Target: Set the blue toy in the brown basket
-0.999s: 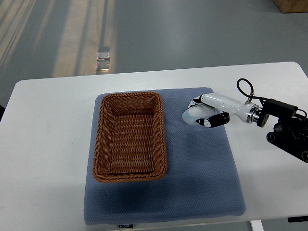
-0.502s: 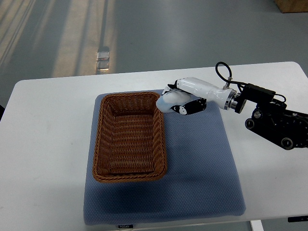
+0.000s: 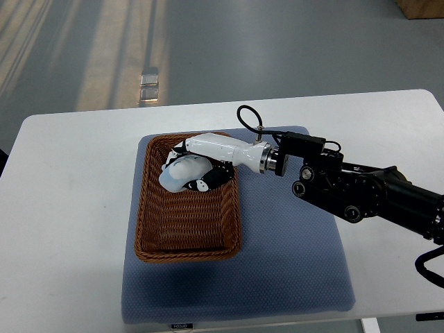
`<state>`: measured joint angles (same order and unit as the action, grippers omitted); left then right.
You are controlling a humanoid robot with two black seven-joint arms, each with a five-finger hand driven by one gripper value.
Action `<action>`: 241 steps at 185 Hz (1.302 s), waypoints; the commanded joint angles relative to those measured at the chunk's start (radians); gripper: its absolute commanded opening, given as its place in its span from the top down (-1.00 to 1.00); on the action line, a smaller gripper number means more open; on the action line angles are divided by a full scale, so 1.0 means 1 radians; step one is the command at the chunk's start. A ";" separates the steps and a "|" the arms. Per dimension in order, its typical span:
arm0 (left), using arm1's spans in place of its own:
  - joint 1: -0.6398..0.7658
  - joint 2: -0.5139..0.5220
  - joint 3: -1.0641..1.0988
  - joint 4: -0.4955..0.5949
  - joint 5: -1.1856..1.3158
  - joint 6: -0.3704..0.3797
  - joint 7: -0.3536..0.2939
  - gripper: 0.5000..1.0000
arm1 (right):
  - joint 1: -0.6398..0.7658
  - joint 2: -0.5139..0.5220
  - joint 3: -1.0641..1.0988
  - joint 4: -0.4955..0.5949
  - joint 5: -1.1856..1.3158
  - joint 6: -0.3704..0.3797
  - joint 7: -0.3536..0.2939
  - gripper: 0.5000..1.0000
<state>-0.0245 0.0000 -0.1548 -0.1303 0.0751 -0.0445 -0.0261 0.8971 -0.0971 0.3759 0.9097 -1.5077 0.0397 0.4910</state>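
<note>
Nearest me, I noted the blue mat (image 3: 277, 270) covering the lower centre of the white table (image 3: 62, 208). The brown basket (image 3: 187, 239) sat on the mat's left half. My right hand (image 3: 198, 170), reaching in from the right edge, was over the basket's far end, fingers wrapped around the pale blue toy (image 3: 179, 173), held within the rim.
</note>
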 commanded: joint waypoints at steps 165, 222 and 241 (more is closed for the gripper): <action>-0.009 0.000 0.001 -0.003 0.000 0.000 0.002 -1.00 | -0.173 -0.111 0.278 -0.078 0.418 -0.067 -0.012 -0.58; -0.009 0.000 0.000 -0.002 -0.001 0.000 0.002 -1.00 | -0.296 -0.164 0.377 -0.097 0.785 -0.144 -0.038 -0.58; -0.009 0.000 0.000 -0.002 -0.001 0.000 0.002 -1.00 | -0.305 -0.177 0.377 -0.095 0.929 -0.142 -0.042 -0.58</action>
<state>-0.0338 0.0000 -0.1547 -0.1321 0.0741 -0.0445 -0.0246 0.6022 -0.2621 0.7511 0.8130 -0.7044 -0.1017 0.4528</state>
